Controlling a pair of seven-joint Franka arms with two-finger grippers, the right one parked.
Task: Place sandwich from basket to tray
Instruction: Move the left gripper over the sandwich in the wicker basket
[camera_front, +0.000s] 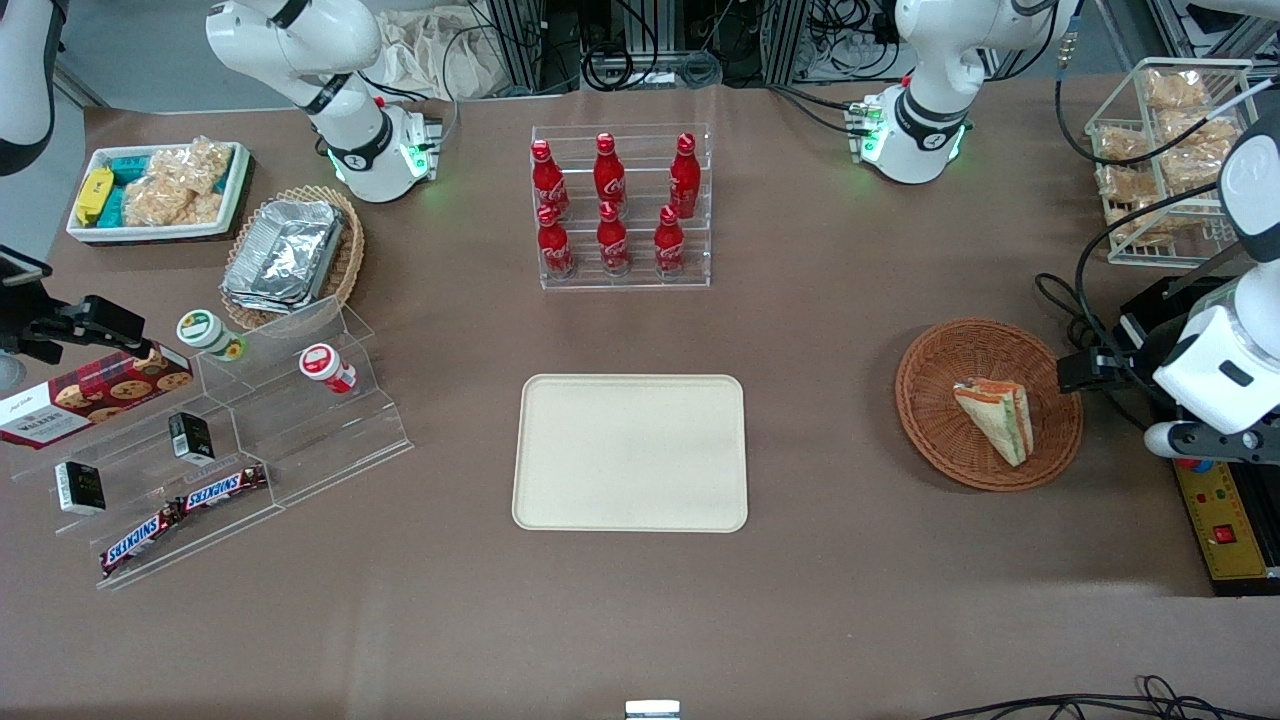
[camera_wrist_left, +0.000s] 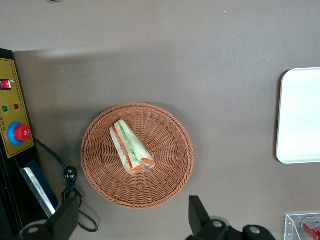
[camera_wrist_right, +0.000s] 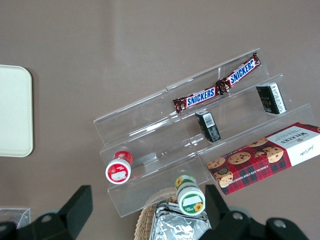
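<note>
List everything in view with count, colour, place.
triangular wrapped sandwich: 1, tan with green and orange filling, in the reddish-brown basket
round reddish-brown wicker basket: 1, toward the working arm's end
flat cream rectangular tray: 1, mid-table, nothing on it
red cola bottles: 6, in a clear rack, farther from the front camera than the tray
foil trays: silver stack, in a paler wicker basket
white bin: 1, holds snack bags, toward the parked arm's end
clear stepped display: 1, holds Snickers bars, cookie box, two small jars
white wire rack: 1, holds snack bags
gripper: 1, black fingers, open, above the table beside the basket
</note>
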